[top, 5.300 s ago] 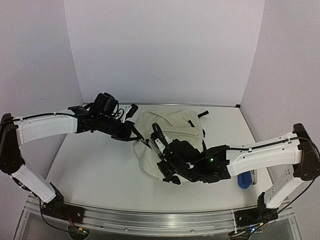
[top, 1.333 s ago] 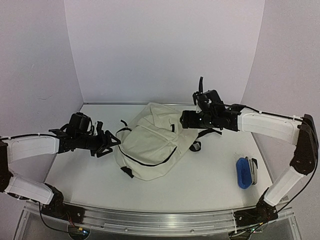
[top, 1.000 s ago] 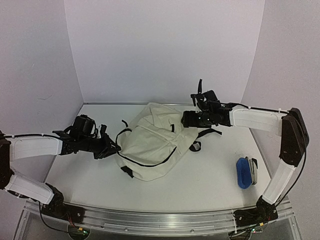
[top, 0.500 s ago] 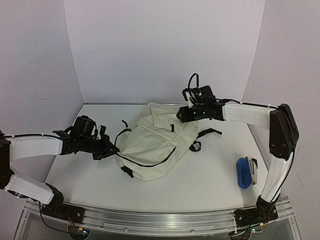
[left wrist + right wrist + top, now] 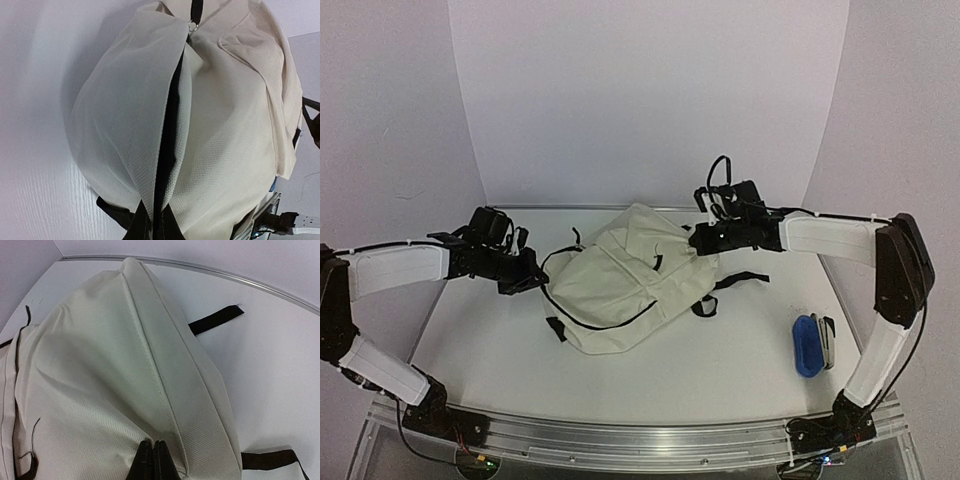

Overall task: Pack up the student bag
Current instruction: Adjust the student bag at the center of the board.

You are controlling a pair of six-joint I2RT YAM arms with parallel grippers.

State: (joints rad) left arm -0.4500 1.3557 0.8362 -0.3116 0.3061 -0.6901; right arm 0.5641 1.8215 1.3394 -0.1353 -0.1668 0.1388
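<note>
While two white-sleeved robot arms reach in from either side, a large cream canvas backpack (image 5: 615,290) with black straps and zipper trim lies slumped at the middle of the white table (image 5: 720,380). On the left, the left gripper (image 5: 532,277) meets the bag's left edge. Its wrist camera shows the black fingers (image 5: 136,226) clamped on the fabric where the dark zipper line (image 5: 172,125) runs down the canvas. On the right, the right gripper (image 5: 698,240) bites the bag's far-right edge, its fingers (image 5: 145,462) pressed together on a raised fold of canvas. One black strap (image 5: 740,279) trails onto the table to the right. A blue oblong object (image 5: 806,346) rests near the table's right edge, well apart from the bag, with a grey-and-white item (image 5: 827,340) just beside it.
</note>
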